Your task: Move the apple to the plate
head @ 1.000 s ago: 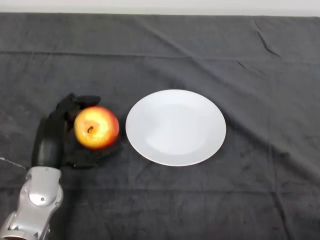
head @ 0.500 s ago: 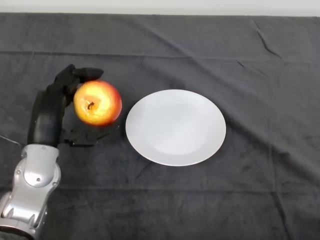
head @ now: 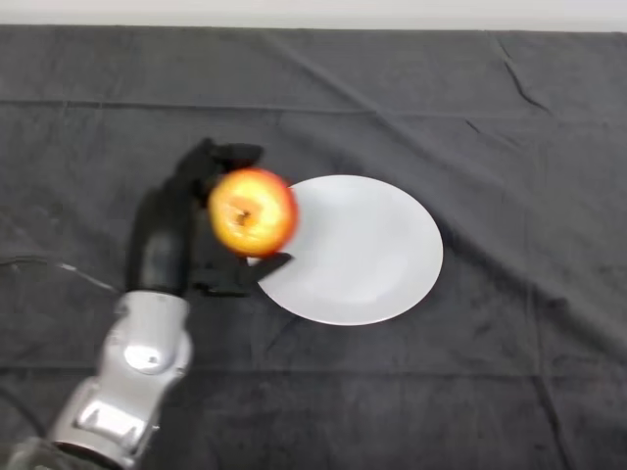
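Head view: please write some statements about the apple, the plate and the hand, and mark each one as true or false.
1. The left hand holds the apple, with its fingers curled round it. True.
2. The apple rests in the middle of the plate. False: it is in the hand, over the plate's left edge.
3. The plate is white and has nothing lying on it. True.
4. The plate stands on a bare wooden table. False: it stands on a dark cloth.
5. The arm comes in from the lower right of the view. False: it comes in from the lower left.
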{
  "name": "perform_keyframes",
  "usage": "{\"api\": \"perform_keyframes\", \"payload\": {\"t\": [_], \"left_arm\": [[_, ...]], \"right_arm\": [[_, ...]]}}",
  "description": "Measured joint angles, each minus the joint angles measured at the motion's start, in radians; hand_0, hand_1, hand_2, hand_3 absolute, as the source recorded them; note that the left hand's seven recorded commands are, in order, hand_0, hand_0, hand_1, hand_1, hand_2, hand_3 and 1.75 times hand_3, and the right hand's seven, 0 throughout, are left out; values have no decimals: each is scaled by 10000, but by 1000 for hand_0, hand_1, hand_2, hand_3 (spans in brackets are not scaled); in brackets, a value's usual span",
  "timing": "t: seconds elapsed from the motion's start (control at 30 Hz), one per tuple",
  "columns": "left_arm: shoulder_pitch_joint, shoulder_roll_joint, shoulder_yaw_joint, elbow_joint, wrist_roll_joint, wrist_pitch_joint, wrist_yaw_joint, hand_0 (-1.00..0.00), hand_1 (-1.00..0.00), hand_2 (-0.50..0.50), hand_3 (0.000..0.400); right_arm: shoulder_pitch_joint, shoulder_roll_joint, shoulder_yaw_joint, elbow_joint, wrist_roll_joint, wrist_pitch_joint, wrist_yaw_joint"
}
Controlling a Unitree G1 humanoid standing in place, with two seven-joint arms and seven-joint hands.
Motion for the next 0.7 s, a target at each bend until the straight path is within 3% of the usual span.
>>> {"api": "perform_keyframes", "payload": {"t": [0.27, 0.7], "left_arm": [[-617, -118, -926, 33, -50, 130, 163, -1000, -1000, 0, 400], [-1098, -341, -2458, 1333, -462, 143, 439, -1000, -1000, 0, 400]], "right_arm": [[0, -1, -23, -15, 2, 2, 0], [-1, -1, -35, -15, 2, 0, 0]]}}
